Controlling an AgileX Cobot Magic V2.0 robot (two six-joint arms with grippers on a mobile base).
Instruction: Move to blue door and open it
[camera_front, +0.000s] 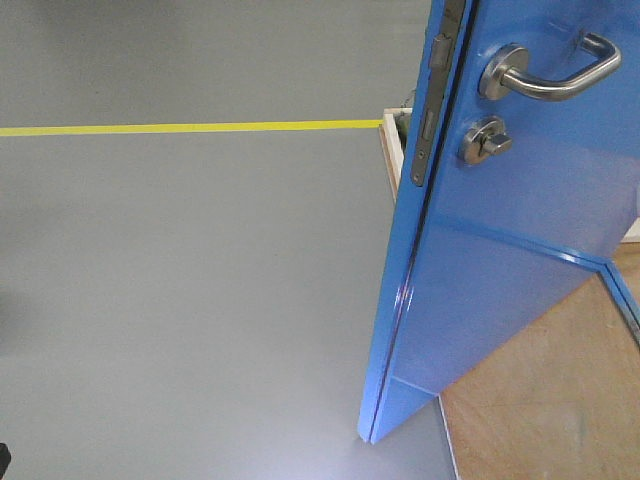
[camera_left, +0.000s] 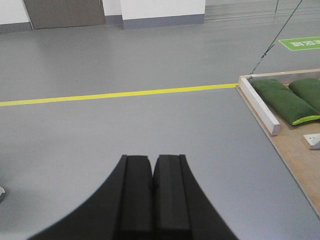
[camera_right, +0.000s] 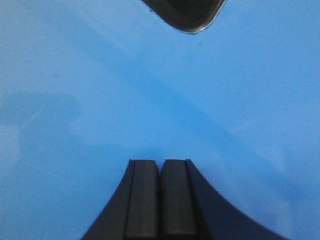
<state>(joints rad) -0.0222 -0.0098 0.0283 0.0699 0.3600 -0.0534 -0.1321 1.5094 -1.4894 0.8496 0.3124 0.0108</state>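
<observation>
The blue door (camera_front: 510, 270) stands swung open at the right of the front view, its edge toward me. It carries a steel lever handle (camera_front: 555, 75), a round thumb-turn lock (camera_front: 483, 141) below it and a metal latch plate (camera_front: 430, 110) on the edge. Neither gripper shows in the front view. My right gripper (camera_right: 160, 162) is shut and empty, and the glossy blue door panel (camera_right: 100, 100) fills its view close ahead. My left gripper (camera_left: 152, 158) is shut and empty, facing the grey floor (camera_left: 125, 130).
A yellow floor line (camera_front: 190, 127) crosses the grey floor. A wooden platform (camera_front: 560, 400) lies under the door, with a white edge beam (camera_left: 260, 105) and green sandbags (camera_left: 285, 102). A thin cord (camera_left: 275, 40) rises from the platform corner. A wall and grey door (camera_left: 62, 12) stand far back.
</observation>
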